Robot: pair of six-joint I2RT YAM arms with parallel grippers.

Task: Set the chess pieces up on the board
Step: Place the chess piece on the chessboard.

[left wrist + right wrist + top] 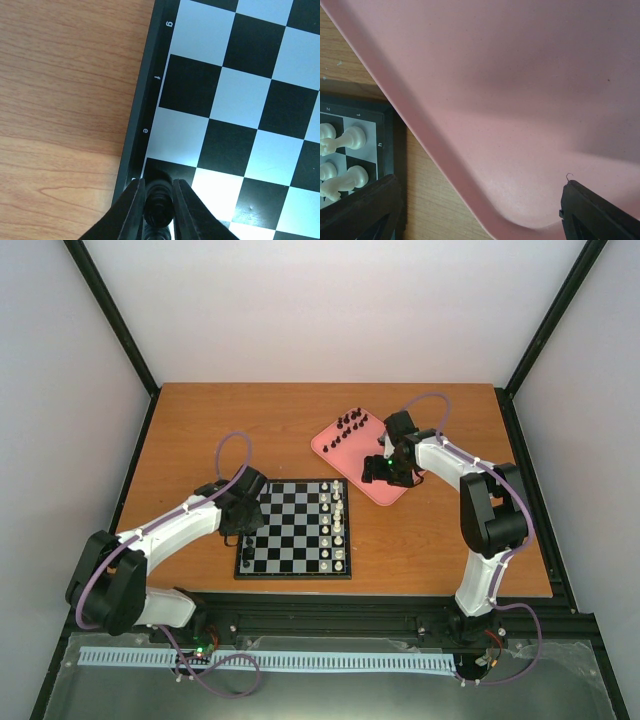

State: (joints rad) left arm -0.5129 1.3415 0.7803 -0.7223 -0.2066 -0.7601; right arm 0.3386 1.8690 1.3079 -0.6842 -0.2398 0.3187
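Note:
In the left wrist view my left gripper (159,186) is shut on a small black chess piece (159,205), low over a dark square at the board's (240,100) left edge, near the letter e. From above, this gripper (243,524) hangs over the board's (293,530) left columns. Several more black chess pieces (351,423) stand at the far end of the pink tray (345,455). My right gripper (386,471) is open over the tray's near part. In its wrist view the wide-spread fingers (600,210) straddle the tray's rounded corner (520,100) with nothing between them.
White pieces (338,525) fill the board's two right columns, and some of these white pieces (350,137) show beside the right wrist's left finger. Small dark pieces stand on the board's left column near the front. Bare wooden table (200,430) surrounds board and tray.

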